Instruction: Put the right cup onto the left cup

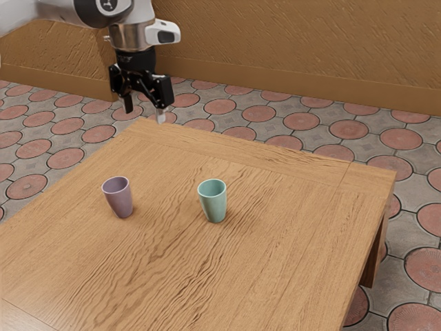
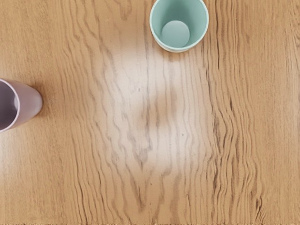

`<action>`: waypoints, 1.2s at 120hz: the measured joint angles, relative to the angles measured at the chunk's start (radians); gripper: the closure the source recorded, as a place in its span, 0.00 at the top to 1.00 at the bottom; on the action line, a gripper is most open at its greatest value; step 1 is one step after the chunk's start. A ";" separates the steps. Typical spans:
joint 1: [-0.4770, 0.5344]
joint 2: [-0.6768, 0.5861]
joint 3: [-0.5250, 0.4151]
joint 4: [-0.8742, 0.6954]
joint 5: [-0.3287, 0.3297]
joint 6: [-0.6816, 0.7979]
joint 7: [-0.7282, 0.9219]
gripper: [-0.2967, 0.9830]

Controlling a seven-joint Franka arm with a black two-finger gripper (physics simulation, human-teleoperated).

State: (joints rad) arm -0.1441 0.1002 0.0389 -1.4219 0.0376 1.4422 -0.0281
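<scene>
Centring of the claw (image 1: 145,114), which is wide and empty, is needed above the green cup (image 1: 213,202), upright at the exterior view's right; then its walls should be gripped evenly.

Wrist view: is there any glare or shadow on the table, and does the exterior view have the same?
Wrist view: broad pale glare on the table near the green cup, with a soft darker patch in it; more glare beside the purple cup. Exterior view: mostly even light, a faint sheen at the bottom left.
</scene>
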 joint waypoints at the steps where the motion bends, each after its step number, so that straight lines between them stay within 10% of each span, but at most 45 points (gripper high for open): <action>1: 0.000 -0.001 0.000 0.000 0.000 0.000 0.000 0.77; 144: -0.077 0.080 -0.091 -0.341 -0.043 0.362 -0.002 0.77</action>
State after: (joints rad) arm -0.2214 0.1797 -0.0522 -1.7633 -0.0050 1.8041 -0.0304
